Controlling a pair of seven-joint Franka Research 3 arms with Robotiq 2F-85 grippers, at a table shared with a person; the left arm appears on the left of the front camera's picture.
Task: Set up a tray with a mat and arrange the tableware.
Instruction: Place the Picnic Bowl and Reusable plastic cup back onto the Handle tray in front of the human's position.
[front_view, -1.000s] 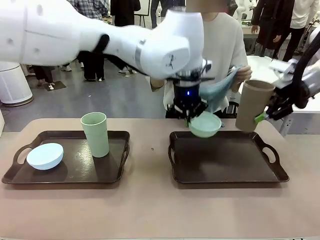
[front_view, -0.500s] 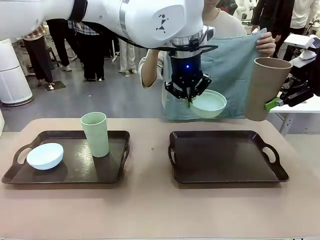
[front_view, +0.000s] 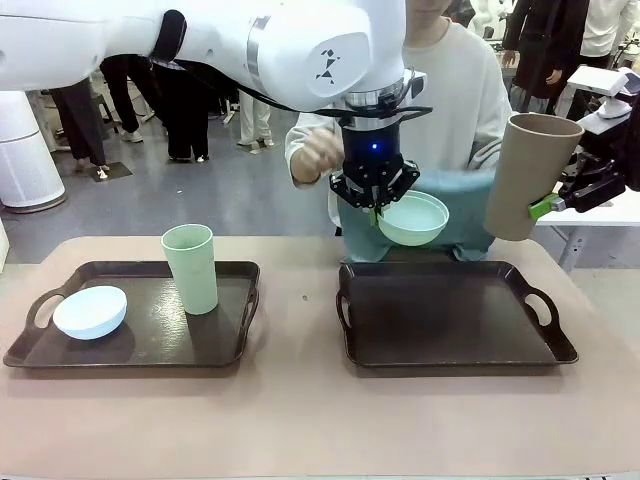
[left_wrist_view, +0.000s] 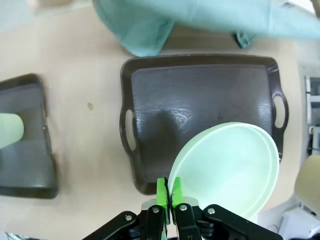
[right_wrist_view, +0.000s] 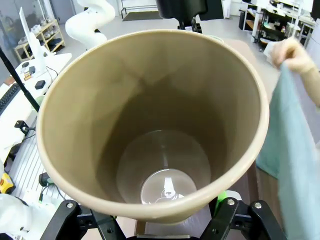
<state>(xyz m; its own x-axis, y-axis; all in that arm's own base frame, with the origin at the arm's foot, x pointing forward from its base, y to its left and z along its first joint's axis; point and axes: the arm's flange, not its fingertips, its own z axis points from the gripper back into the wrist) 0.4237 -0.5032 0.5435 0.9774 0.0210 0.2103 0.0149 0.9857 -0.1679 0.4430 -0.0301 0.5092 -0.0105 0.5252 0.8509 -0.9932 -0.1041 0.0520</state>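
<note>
My left gripper (front_view: 376, 207) hangs over the empty right tray (front_view: 455, 325), shut on the rim of the mint green bowl (front_view: 413, 220). In the left wrist view its green pads (left_wrist_view: 162, 191) pinch the bowl's (left_wrist_view: 230, 165) edge above the tray (left_wrist_view: 200, 107). At the far right my right gripper (front_view: 546, 207) is shut on the tan brown cup (front_view: 530, 175), held in the air; the right wrist view looks down into the cup (right_wrist_view: 155, 125). A person holds a teal mat (front_view: 452, 215) just beyond the right tray.
The left tray (front_view: 140, 335) carries a pale blue bowl (front_view: 90, 310) and a pale green cup (front_view: 190, 268). The person stands at the far side, one hand (front_view: 315, 155) raised. Bare tabletop (front_view: 300, 420) lies in front of and between the trays.
The left gripper lifted the mint bowl higher above the right tray. The person spread the mat wide, then lowered it behind the tray. The tan cup rose a little.
</note>
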